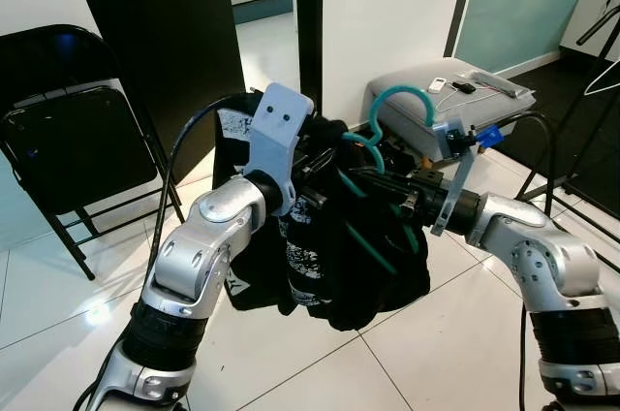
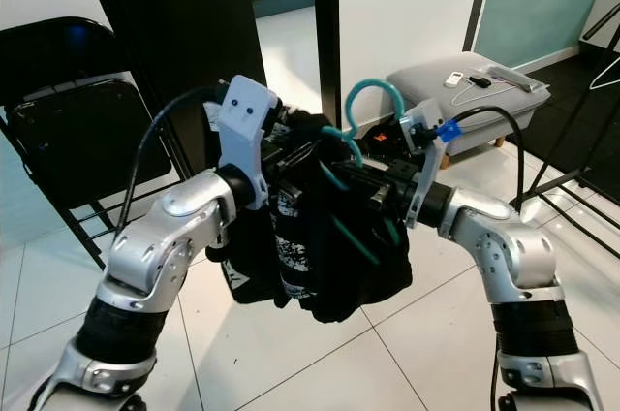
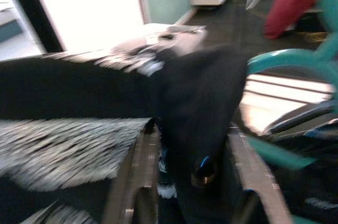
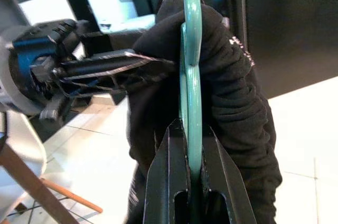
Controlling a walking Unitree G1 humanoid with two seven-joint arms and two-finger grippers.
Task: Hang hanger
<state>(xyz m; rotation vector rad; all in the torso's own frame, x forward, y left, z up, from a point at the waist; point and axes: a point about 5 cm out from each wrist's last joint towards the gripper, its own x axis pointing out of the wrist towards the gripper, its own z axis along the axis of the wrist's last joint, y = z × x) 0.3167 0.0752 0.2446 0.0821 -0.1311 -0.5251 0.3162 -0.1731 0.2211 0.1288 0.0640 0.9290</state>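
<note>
A teal plastic hanger (image 1: 402,93) carries a black garment (image 1: 329,266) with white print, held in mid-air between both arms. My right gripper (image 4: 193,129) is shut on the hanger (image 4: 191,76) just below its hook, and the hook curves upward. My left gripper (image 3: 193,150) comes in from the other side and is open around a fold of the black garment (image 3: 200,102). In the eye views most of both grippers' fingers show in front of the cloth. The garment bunches and droops below the hanger.
A black folding chair (image 1: 68,140) stands at the left before a dark door (image 1: 165,23). A grey ottoman (image 1: 455,101) with small items on it sits behind the right arm. Thin black rack legs (image 1: 572,169) rise at the far right. White tiles cover the floor.
</note>
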